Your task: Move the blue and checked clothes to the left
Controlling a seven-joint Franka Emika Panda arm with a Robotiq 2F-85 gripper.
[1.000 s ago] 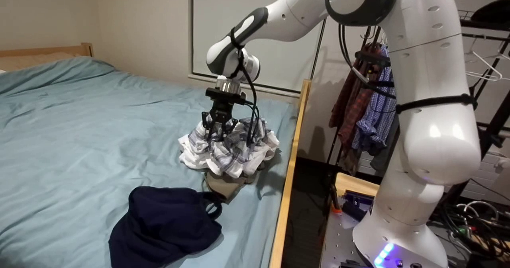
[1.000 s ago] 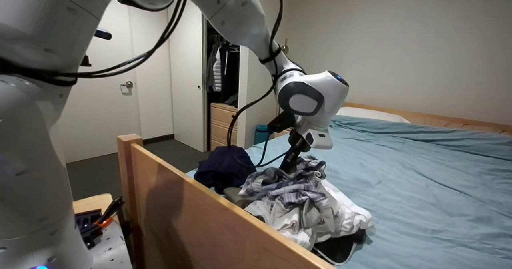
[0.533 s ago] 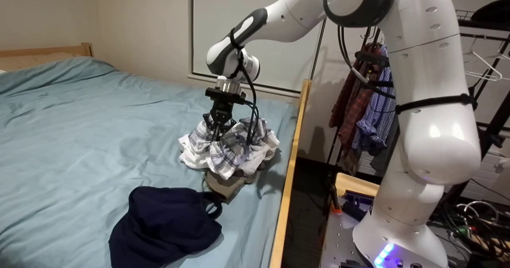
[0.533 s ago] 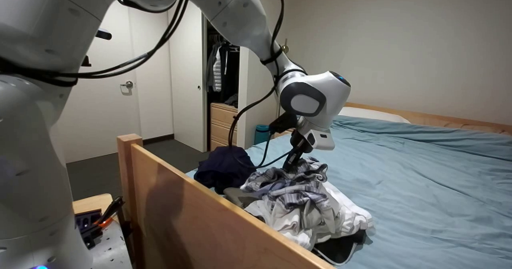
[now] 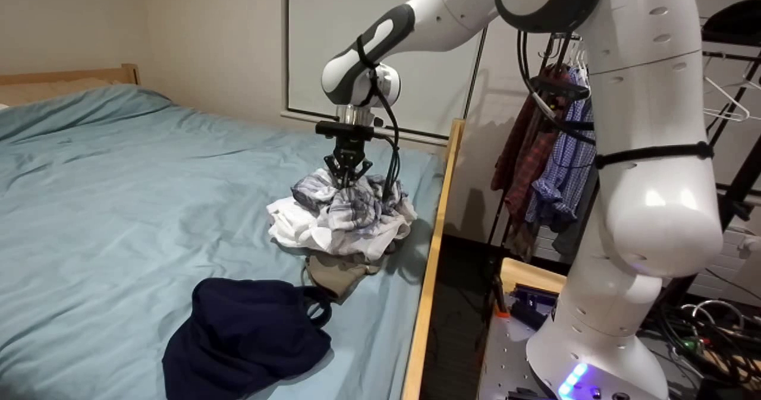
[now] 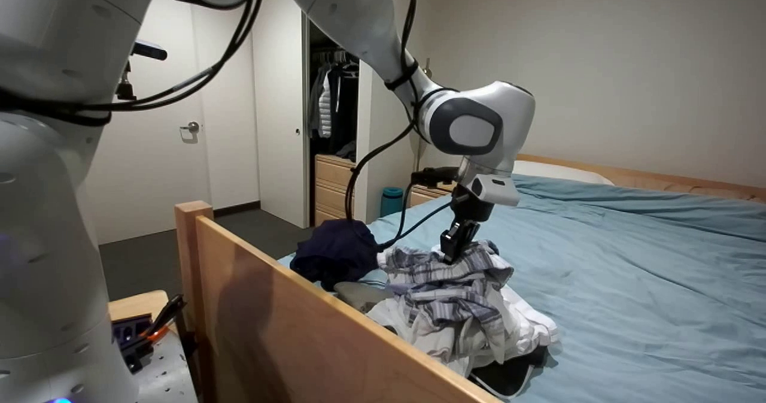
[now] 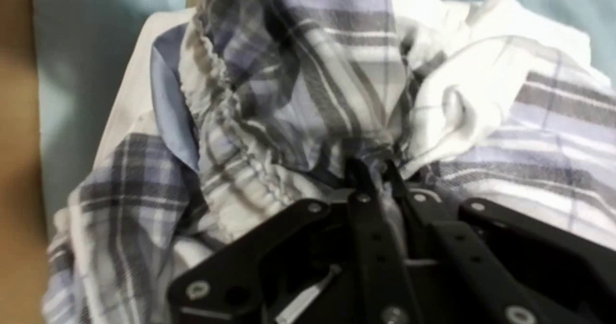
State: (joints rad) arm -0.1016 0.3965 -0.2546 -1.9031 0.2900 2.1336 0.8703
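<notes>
The grey, white and blue checked cloth (image 5: 354, 210) lies crumpled on top of a pile of clothes on the bed; it also shows in an exterior view (image 6: 449, 280) and fills much of the wrist view (image 7: 332, 64). My gripper (image 7: 375, 166) is shut on a fold of it, and cloth shows pinched between the two fingers. The gripper points down at the top of the pile in both exterior views (image 5: 345, 181) (image 6: 453, 252). The held part is drawn up a little; the rest hangs onto the pile. A dark navy garment (image 5: 247, 334) lies apart on the bed.
White clothes (image 5: 297, 224) lie under the checked cloth. A khaki item (image 5: 336, 275) sticks out towards the navy garment. A black item (image 6: 508, 373) shows under the pile. The wooden bed edge (image 6: 335, 331) rises close beside the pile. The blue sheet (image 5: 148, 210) extends beyond.
The gripper has closed on the checked cloth and risen, moving slightly right in both exterior views. The cloth's top is pulled up with it and its lower edge has lifted off the khaki item.
</notes>
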